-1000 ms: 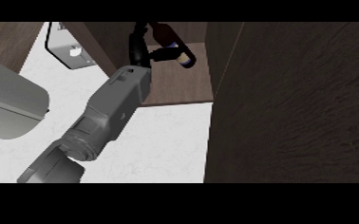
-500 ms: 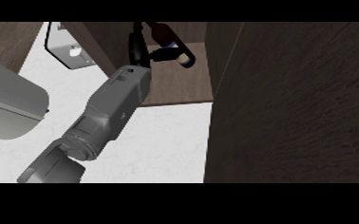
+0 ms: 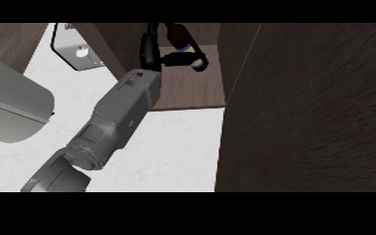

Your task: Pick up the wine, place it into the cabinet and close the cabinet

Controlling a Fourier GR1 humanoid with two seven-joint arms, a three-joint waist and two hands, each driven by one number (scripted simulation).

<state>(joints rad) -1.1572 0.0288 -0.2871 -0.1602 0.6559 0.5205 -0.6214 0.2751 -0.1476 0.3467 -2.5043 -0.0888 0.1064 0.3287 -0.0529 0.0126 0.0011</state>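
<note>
The wine bottle [image 3: 178,34] is dark with a bluish label. It is held tilted inside the open cabinet [image 3: 187,90], above the wooden shelf floor. My left hand [image 3: 151,50] has reached into the cabinet from the lower left, and its black fingers [image 3: 176,58] are curled round the bottle's body. The bottle's lower end [image 3: 200,65] sticks out past the fingers. The hand hides part of the bottle, and I cannot tell whether the bottle touches the shelf. My right hand does not show.
The cabinet's open dark wooden door [image 3: 301,109] fills the right side, close to the forearm. White counter [image 3: 169,144] lies below the cabinet. A rounded grey body [image 3: 18,104] sits at the left edge and a small grey plate [image 3: 73,52] at top left.
The bottle's lower end has shifted slightly right and down inside the cabinet. The forearm has barely moved.
</note>
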